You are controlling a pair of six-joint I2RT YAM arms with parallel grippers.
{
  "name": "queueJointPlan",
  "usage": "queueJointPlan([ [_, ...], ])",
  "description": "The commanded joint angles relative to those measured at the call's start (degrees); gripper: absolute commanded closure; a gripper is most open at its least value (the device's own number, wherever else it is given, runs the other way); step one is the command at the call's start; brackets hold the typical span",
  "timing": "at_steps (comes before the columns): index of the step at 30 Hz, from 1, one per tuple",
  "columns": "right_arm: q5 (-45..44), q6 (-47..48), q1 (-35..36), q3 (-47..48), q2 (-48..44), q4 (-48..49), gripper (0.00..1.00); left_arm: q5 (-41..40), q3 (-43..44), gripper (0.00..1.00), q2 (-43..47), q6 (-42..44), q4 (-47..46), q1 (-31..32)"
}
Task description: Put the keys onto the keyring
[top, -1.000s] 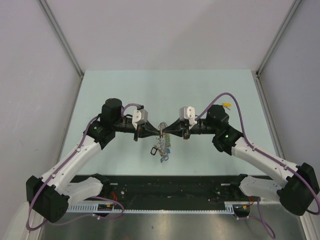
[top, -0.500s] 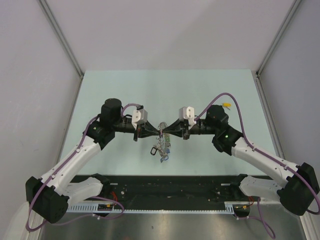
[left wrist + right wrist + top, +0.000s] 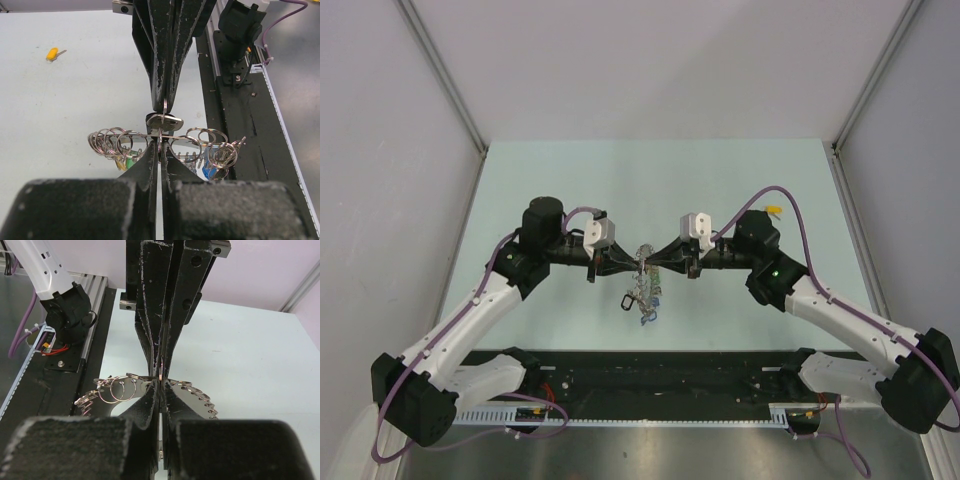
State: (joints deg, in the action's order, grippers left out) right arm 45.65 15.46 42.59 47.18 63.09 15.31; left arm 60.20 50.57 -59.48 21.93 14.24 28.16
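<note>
The keyring (image 3: 645,292), a ring strung with silver keys and small blue, green and yellow tags, hangs in the air between both grippers over the middle of the table. My left gripper (image 3: 638,263) (image 3: 159,148) is shut on the keyring's wire (image 3: 112,142). Facing it tip to tip, my right gripper (image 3: 651,264) (image 3: 159,383) is shut on a silver key (image 3: 165,122) pressed against that wire; the key's tag is hidden. A yellow-tagged key (image 3: 773,211) (image 3: 51,53) lies loose on the table behind the right arm. Toothed key blades (image 3: 240,407) fan out below the fingers.
A black rail (image 3: 660,370) runs along the near edge with both arm bases on it. The right arm's base (image 3: 240,30) and the left arm's base (image 3: 65,305) show in the opposite wrist views. Pale walls (image 3: 410,200) close the table's sides.
</note>
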Motion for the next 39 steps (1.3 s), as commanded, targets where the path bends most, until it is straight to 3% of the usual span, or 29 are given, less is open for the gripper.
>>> queueJointPlan([
  [1,-0.38,-0.17,0.3,2.3,-0.25,1.57,1.0,1.85,0.32,1.0,1.74,0.04,-2.9,0.23],
  [30,-1.61,-0.43,1.09,2.3,1.68,1.57,1.0,2.46,-0.03,1.0,2.18,0.3,-3.17,0.23],
  [39,-7.59,1.67,3.46,3.44,1.86,-1.94,1.0,1.76,-0.29,0.99,2.79,1.18,-3.08,0.66],
])
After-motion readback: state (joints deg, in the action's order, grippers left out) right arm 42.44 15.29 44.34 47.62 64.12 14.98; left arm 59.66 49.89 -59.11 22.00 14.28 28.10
